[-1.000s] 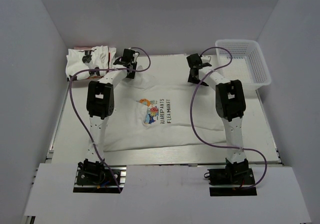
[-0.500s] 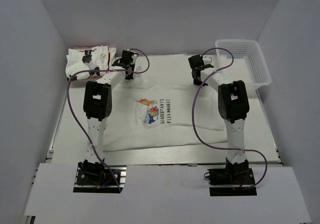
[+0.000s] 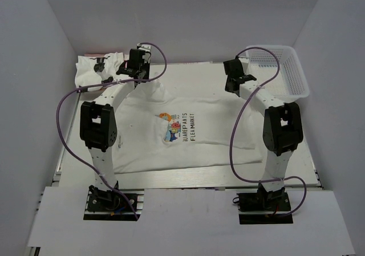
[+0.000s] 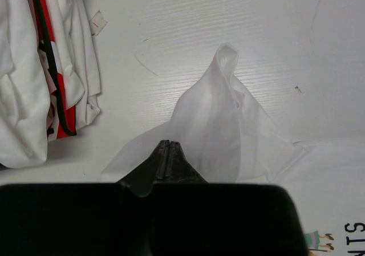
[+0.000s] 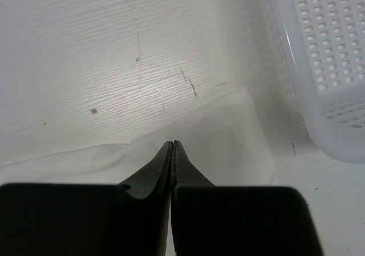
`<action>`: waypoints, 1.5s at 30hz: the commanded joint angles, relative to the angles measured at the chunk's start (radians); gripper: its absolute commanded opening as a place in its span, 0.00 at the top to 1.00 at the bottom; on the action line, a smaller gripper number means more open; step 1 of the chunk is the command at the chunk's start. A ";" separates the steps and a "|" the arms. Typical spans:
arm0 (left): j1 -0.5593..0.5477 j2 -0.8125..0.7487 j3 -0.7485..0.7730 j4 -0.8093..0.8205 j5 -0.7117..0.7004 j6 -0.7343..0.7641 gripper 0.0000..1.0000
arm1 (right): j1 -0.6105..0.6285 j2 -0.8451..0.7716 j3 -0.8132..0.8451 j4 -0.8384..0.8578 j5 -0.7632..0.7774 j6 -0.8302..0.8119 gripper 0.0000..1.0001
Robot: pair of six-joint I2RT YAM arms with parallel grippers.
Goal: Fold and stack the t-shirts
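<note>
At the far left the pile (image 3: pixel 98 69) of other shirts sits bunched on the surface (image 3: pixel 188 76), red and black print showing, just beside my left jaws. Those jaws are shut on the far left corner of the shirt (image 3: pixel 194 150). The cloth stands up in a soft peak beyond the tips, so I judge the grip thin, a pinch of one fold. The shirt lies spread print-up in the middle of the surface, its near edge toward my bases. My right jaws are shut too, with the shirt's far right corner flat below their tip. I take it as not pinched, as no cloth seems to be in there. The basket (image 3: pixel 279 68) stands just to the right of that corner. As I read it, the step is to carry the far edge over toward the near one. To do it well I should lift both corners together and level, high enough that the cloth clears itself. I should move at one pace so the crease runs straight, stay off the pile on the left and the basket wall on the right, and let go only once the edges meet.
</note>
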State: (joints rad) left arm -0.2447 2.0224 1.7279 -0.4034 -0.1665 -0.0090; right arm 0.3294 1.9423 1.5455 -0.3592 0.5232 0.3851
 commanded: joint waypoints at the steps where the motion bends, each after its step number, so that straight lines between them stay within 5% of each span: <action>1: 0.001 -0.039 -0.031 0.015 0.033 -0.035 1.00 | -0.003 -0.043 -0.044 0.065 -0.015 -0.015 1.00; 6: 0.001 -0.073 -0.091 0.055 0.024 -0.059 1.00 | -0.003 0.030 0.039 -0.015 0.009 0.001 0.96; 16: 0.001 -0.131 -0.168 0.106 0.033 -0.086 1.00 | -0.024 0.210 0.146 -0.067 -0.083 0.021 0.35; 21: 0.001 -0.131 -0.179 0.106 0.033 -0.086 1.00 | -0.039 0.265 0.163 -0.103 -0.080 0.034 0.34; 24: 0.001 -0.140 -0.189 0.115 0.042 -0.086 1.00 | -0.043 0.285 0.156 -0.092 -0.088 0.037 0.43; 25: 0.001 -0.140 -0.198 0.115 0.042 -0.086 1.00 | -0.043 0.291 0.153 -0.087 -0.089 0.038 0.51; 26: 0.001 -0.149 -0.199 0.115 0.042 -0.086 1.00 | -0.046 0.288 0.153 -0.083 -0.092 0.043 0.72; 29: 0.001 -0.178 -0.221 0.115 0.042 -0.108 1.00 | -0.044 0.265 0.131 -0.048 -0.100 0.037 1.00; 45: -0.018 -0.571 -0.635 0.067 0.009 -0.382 1.00 | -0.030 -0.137 -0.222 0.077 -0.186 -0.002 1.00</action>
State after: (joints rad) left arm -0.2577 1.5448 1.1847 -0.3016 -0.1379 -0.2752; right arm 0.2977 1.8786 1.3674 -0.3210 0.3683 0.4000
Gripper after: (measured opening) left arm 0.026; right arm 0.012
